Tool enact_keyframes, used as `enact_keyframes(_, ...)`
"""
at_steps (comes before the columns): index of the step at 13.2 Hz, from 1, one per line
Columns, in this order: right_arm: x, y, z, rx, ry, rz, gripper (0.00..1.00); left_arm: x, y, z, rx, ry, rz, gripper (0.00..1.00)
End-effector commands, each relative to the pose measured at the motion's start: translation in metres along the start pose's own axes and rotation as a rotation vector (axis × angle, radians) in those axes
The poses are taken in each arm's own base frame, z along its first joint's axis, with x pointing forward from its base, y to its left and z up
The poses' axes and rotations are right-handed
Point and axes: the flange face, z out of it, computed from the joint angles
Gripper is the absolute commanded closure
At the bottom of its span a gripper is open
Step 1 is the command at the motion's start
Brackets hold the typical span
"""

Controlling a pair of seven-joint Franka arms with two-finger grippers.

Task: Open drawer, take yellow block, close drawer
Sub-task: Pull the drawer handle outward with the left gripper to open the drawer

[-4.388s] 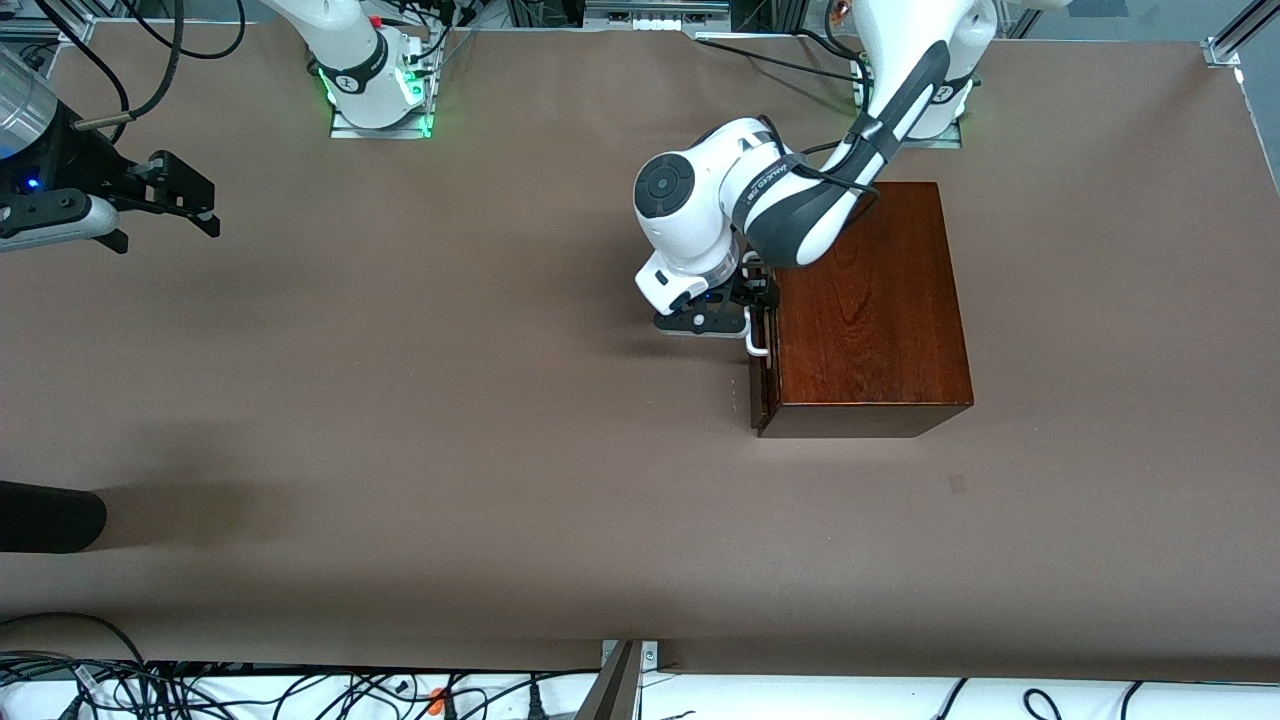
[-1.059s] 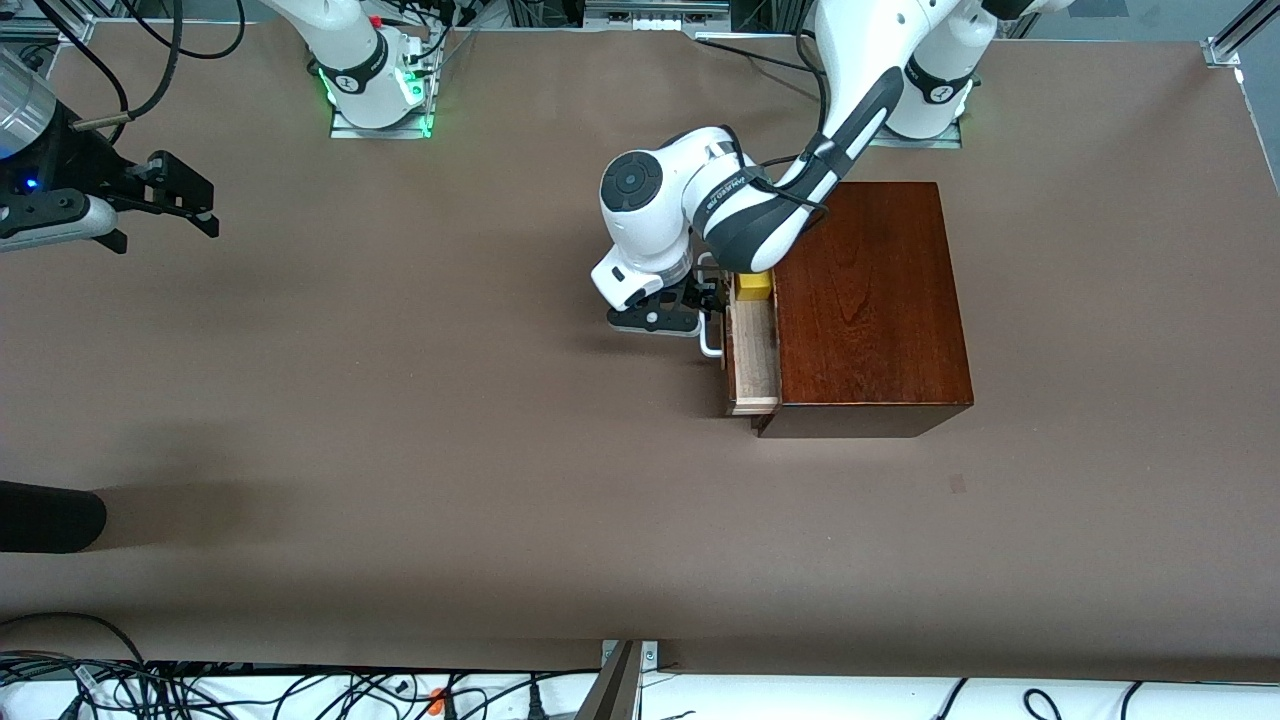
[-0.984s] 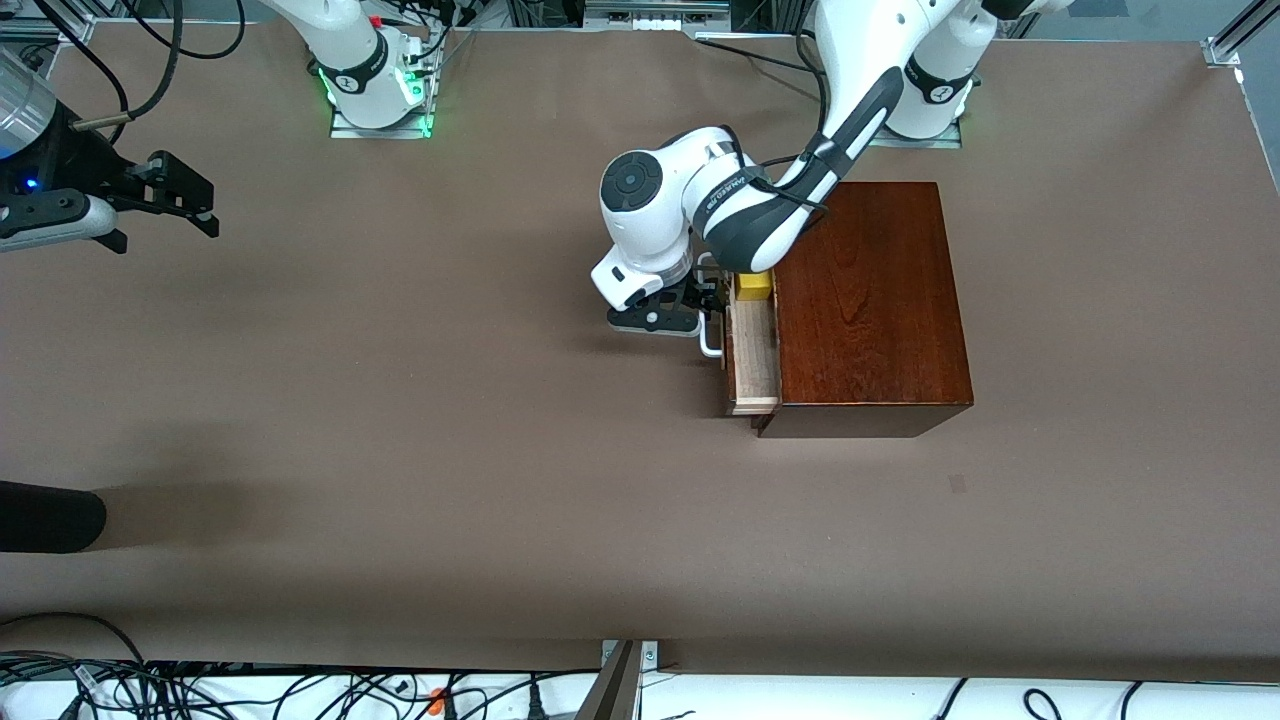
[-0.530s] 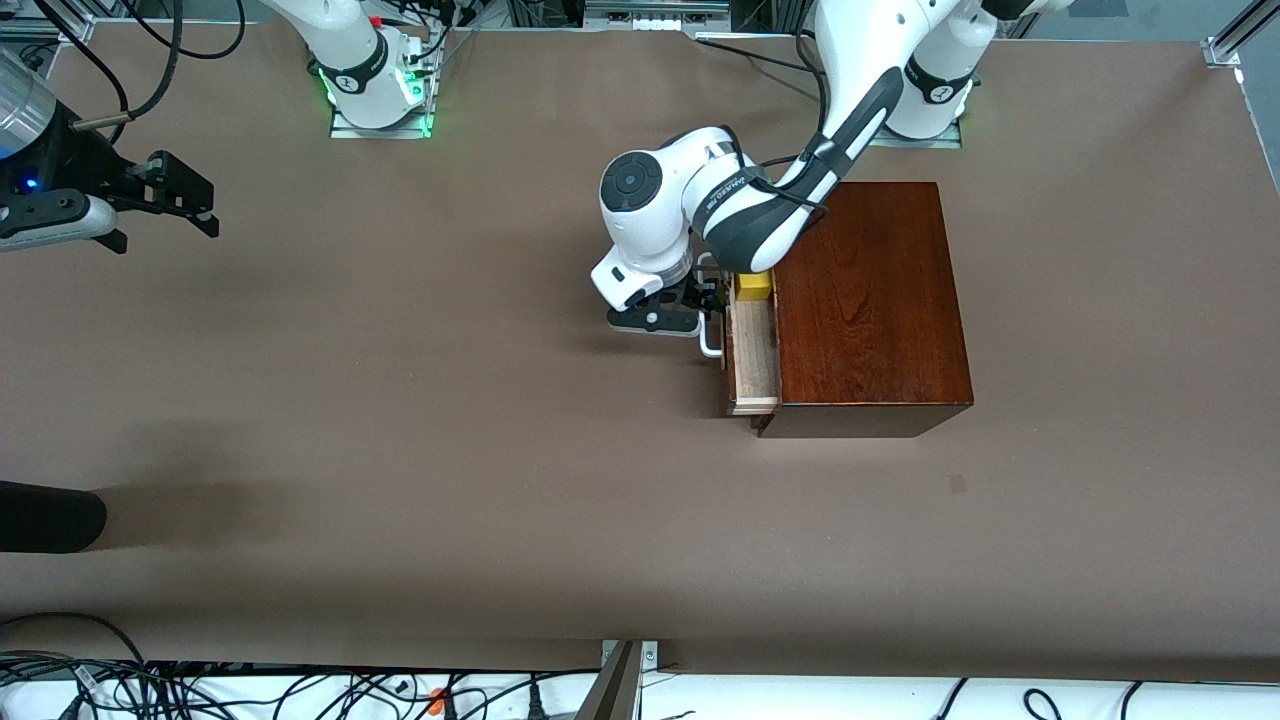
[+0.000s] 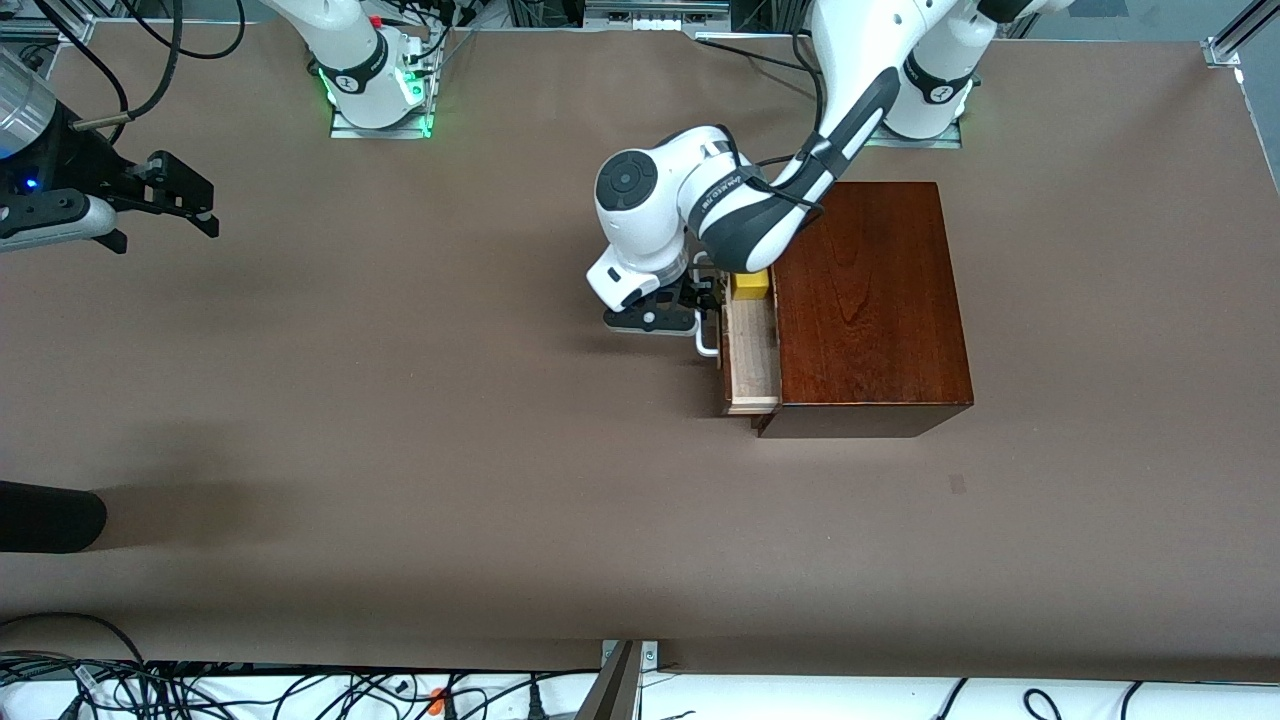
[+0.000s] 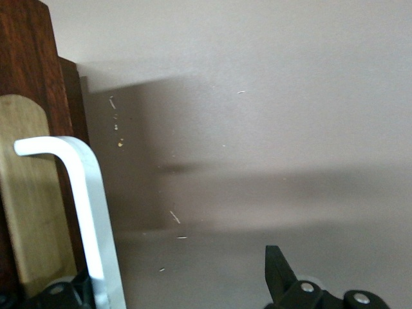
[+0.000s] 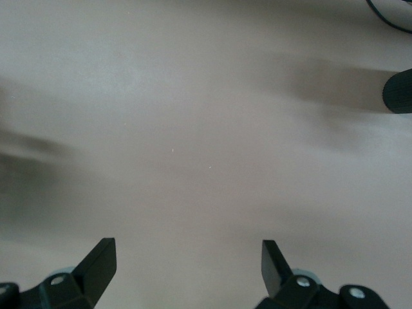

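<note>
Protruding from the wooden box (image 5: pixel 868 300) toward the right arm's end of the desk (image 5: pixel 400 450), the drawer (image 5: pixel 752 360) stands partly open. The yellow block (image 5: pixel 750 286) sits inside it. The left claw (image 5: pixel 700 302), fingers spread, straddles the white handle (image 6: pixel 84 212). The right claw (image 5: pixel 195 205) waits open above the desk's end.

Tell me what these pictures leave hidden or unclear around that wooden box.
- Yellow block: front view, partly covered by the left arm; only the near part shows.
- Drawer: its deeper part sits inside the wooden box.
- Left end effector: left wrist view cuts its fingers off at the edge, by the white handle.
</note>
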Motion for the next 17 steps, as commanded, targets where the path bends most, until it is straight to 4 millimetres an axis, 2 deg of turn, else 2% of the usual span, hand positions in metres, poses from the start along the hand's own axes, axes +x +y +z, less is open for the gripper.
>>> enact_keyframes(1, 0.002, 0.002, -0.006, 0.005, 0.009, 0.009, 0.00, 0.002, 0.024, -0.002, -0.084, -0.003, -0.031, 0.00)
enact_keyframes(4, 0.002, 0.002, -0.006, 0.005, 0.009, 0.009, 0.00, 0.000, 0.027, -0.004, -0.080, 0.006, -0.015, 0.00)
enact_keyframes(6, 0.002, 0.002, -0.006, 0.005, 0.009, 0.009, 0.00, 0.002, 0.020, -0.003, -0.057, -0.005, -0.019, 0.00)
enact_keyframes(10, 0.002, 0.002, -0.006, 0.005, 0.009, 0.009, 0.00, -0.012, 0.003, 0.000, 0.090, -0.102, -0.018, 0.00)
enact_keyframes(15, 0.002, 0.002, -0.006, 0.005, 0.009, 0.009, 0.00, -0.001, -0.011, -0.045, 0.128, -0.118, -0.047, 0.00)
enact_keyframes(17, 0.002, 0.002, -0.006, 0.005, 0.009, 0.009, 0.00, 0.002, -0.024, -0.086, 0.119, -0.101, -0.064, 0.00)
